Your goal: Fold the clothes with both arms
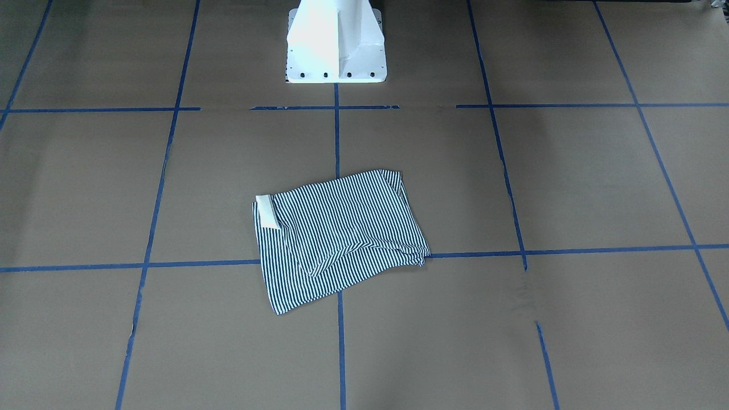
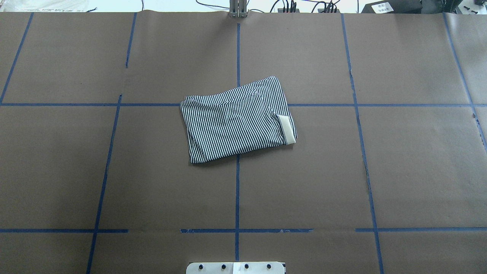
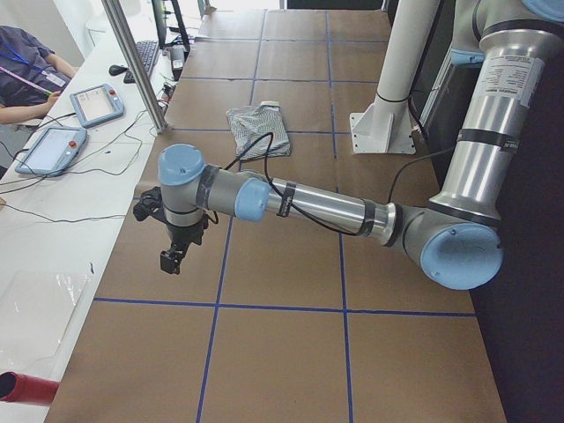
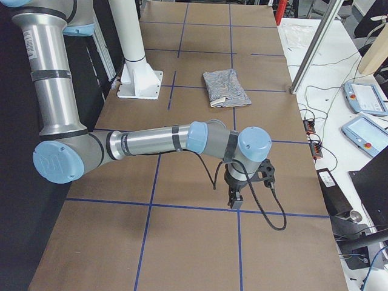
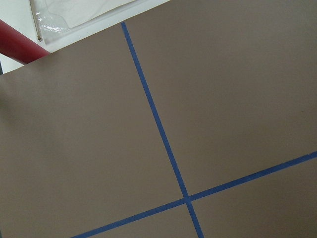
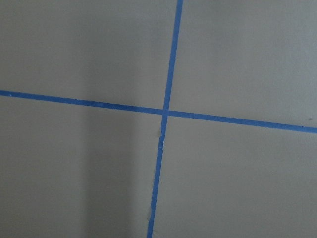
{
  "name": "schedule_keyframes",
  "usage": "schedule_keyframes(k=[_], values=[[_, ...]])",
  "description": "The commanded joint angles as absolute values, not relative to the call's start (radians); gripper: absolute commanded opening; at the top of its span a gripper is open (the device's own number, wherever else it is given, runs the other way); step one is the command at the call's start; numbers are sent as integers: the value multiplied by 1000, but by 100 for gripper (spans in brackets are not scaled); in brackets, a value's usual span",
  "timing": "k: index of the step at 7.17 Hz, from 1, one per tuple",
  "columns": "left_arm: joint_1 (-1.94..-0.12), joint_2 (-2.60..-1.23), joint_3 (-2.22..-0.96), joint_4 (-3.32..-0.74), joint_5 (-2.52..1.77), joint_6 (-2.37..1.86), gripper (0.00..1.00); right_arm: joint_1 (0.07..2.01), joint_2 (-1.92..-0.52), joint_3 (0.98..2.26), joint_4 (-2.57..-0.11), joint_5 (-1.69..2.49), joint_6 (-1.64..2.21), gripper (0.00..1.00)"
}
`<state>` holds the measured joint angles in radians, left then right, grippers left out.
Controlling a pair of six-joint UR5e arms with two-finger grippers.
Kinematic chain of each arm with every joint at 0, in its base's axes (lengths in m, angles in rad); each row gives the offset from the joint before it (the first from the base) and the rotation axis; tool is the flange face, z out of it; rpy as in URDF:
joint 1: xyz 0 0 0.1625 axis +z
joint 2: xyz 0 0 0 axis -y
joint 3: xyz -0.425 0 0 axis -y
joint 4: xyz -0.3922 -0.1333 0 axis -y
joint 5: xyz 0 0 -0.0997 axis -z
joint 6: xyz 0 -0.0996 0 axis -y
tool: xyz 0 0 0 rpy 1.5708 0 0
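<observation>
1. Our polo shirt (image 2: 237,120) lies folded, central on the counter (image 2: 399,171), nothing touching it.
2. We cannot tell whether the left tool (image 3: 172,258) or the right tool (image 4: 234,200) is open.
3. Snagging a single layer could undo the fold.

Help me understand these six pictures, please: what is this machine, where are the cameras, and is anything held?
It is a robot with two grey jointed arms on a white pedestal, at a brown table gridded with blue tape. Two pictures look down on the table, from behind the robot and from across it. Two look along it from its ends, showing the left arm and the right arm. Two come from wrist cameras and show only table. A striped polo shirt lies folded mid-table. The left gripper and right gripper hang far from it with nothing seen in them; whether they are open, I cannot tell.
</observation>
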<state>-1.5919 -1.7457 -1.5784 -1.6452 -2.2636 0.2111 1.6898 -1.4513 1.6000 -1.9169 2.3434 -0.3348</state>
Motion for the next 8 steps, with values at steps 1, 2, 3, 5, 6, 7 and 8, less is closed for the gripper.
schedule_keyframes(k=[1, 2, 3, 5, 6, 7, 8], values=[[-1588, -1667, -1548, -1683, -2263, 209, 100, 1686, -1546, 1586, -1797, 2352, -334, 100], [-1588, -1648, -1549, -1665, -2272, 207, 100, 1686, -1558, 1572, -1774, 2383, -334, 100], [-1588, -1647, -1549, -1645, -2272, 190, 100, 1686, -1562, 1557, -1770, 2385, -330, 100], [-1586, -1651, -1552, -1649, -2273, 46, 100, 1687, -1566, 1528, -1645, 2384, -171, 100], [-1586, -1651, -1552, -1649, -2273, 43, 100, 1686, -1566, 1461, -1537, 2385, -152, 100], [-1586, -1649, -1562, -1648, -2272, 43, 100, 1686, -1565, 1448, -1495, 2387, -108, 100], [-1586, -1649, -1563, -1647, -2272, 41, 100, 1686, -1562, 1459, -1490, 2390, -56, 100]])
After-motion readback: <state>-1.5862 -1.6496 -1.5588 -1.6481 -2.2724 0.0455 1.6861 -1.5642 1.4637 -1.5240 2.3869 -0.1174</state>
